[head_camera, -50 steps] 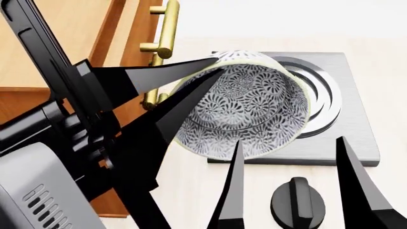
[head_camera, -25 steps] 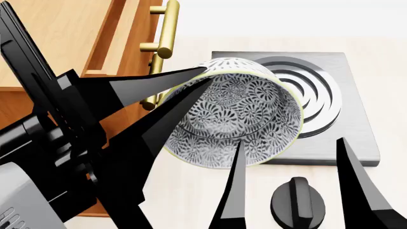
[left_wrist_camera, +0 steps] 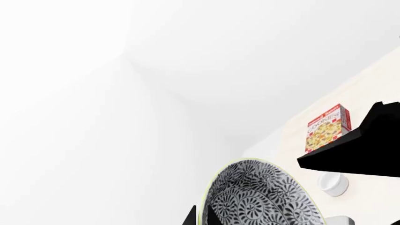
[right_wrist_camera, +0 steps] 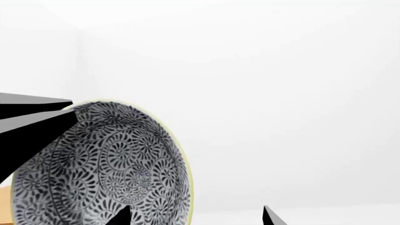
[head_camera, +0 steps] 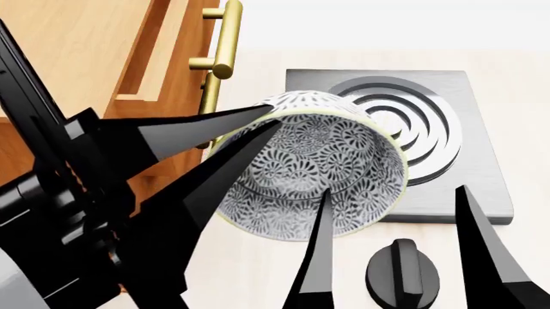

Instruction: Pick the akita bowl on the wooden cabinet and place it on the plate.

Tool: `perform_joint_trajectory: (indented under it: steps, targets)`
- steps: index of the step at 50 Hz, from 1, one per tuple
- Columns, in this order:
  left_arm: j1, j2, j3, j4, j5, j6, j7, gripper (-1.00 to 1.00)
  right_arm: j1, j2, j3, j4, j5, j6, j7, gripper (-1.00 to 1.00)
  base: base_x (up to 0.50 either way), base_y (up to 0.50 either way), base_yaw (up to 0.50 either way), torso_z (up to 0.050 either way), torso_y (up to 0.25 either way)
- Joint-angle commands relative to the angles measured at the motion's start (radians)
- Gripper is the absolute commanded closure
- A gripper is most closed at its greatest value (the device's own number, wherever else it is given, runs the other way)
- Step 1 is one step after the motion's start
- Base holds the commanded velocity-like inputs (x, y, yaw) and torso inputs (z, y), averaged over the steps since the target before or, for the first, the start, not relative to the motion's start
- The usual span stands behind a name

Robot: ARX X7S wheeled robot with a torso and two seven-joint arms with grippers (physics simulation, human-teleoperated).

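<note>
The left gripper (head_camera: 266, 125) has its two black tapered fingers pinched on the rim of the small round white ceramic akita bowl (head_camera: 313, 170) with the dense dark blue-grey floral pattern, one finger outside the wall, one inside. The bowl is lifted and tipped hard, its patterned inside facing the head camera, its pale rim showing as a thin yellowish edge. It hangs just beside the tall orange-brown wooden cabinet (head_camera: 94, 58), in front of the cabinet's brass bar handle (head_camera: 225, 42), and partly over the square grey metal hob (head_camera: 481, 161) with the silver concentric ring burner (head_camera: 426, 125).

Right gripper (head_camera: 395, 241) now: two black fingers standing apart, nothing between them, low in the head view and just beside the bowl's lower rim. A round black knob (head_camera: 402, 270) sits between those fingers on the pale countertop (head_camera: 249, 270), on the side of the hob away from the cabinet's handle.

Left wrist view: the bowl (left_wrist_camera: 259, 199) again, with a red and white cookies box (left_wrist_camera: 326, 127) and a small plain white cup (left_wrist_camera: 331, 183) on the counter beyond it.

Right wrist view: the bowl (right_wrist_camera: 106, 164) side-on, left fingers gripping its edge. No plate shows in any view.
</note>
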Motion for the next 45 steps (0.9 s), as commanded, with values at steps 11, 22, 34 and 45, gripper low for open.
perform_joint_trajectory:
  steps: [11,22,34,45]
  targets:
    - [0.014,0.007,-0.044,0.013,0.018,0.003,0.011,1.0,-0.011,-0.013,0.016,0.017,-0.018,-0.036,-0.024,1.0,0.0,0.0,0.0,0.001,0.001]
    - [0.013,0.004,-0.045,0.013,0.013,0.001,0.027,1.0,-0.01,-0.01,0.011,0.02,-0.017,-0.045,-0.027,1.0,0.0,0.0,0.0,0.0,0.0]
    - [0.013,0.004,-0.051,0.015,0.008,-0.002,0.029,1.0,-0.011,-0.006,0.004,0.019,-0.018,-0.052,-0.028,1.0,0.0,0.0,0.0,0.0,0.001]
    - [0.017,0.008,-0.058,0.0,0.003,-0.019,0.004,-1.0,0.003,0.008,0.02,-0.028,-0.047,0.018,0.04,1.0,0.0,0.0,0.0,0.0,0.0]
